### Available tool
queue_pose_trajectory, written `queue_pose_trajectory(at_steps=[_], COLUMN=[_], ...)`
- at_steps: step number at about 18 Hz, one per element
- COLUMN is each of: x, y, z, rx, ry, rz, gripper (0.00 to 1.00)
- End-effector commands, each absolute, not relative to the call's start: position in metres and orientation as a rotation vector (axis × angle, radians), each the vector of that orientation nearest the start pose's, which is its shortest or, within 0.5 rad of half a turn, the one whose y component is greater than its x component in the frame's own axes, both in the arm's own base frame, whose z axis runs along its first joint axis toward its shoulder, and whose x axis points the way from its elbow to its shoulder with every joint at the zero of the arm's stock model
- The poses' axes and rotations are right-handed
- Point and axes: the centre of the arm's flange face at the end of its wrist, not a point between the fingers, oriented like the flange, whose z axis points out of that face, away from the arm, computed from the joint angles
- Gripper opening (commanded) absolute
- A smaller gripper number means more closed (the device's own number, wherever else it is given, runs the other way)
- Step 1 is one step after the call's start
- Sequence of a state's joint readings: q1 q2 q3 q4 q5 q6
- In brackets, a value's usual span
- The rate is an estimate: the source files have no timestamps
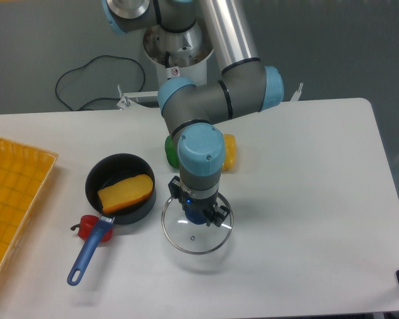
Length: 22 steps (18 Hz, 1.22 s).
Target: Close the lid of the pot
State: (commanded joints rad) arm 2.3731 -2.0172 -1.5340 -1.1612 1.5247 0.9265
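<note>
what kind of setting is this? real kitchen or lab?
Likely a robot lab bench, not a kitchen: arm bolted at a bare white table, loose cable behind, and toy-like food around the pot and lid.

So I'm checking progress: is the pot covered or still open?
Open. The pot shows an orange piece inside, uncovered. The lid is held above the table to its right, under the tool.

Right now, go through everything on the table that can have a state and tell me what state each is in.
pot: uncovered, upright, a yellow food piece inside.
lid: off the pot, held above the table to its right.
gripper: down over the lid's centre; the fingers are closed on the knob.
</note>
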Motion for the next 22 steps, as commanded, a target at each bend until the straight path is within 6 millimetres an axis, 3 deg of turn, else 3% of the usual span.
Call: queue_pose_trajectory(at_steps=[6,10,16,22], x=[-0.366,-0.363,-0.347,-0.321], y=[0.545,0.544,0.549,0.554], z=[0.291,0.303,0.323,0.325], rx=[-3.098,-3.084,-3.059,-3.089], ry=[0.19,0.193,0.195,0.202], rz=[-0.046,-0.028,0.0,-0.035], gripper=[0.57,0.57,0.57,0.57])
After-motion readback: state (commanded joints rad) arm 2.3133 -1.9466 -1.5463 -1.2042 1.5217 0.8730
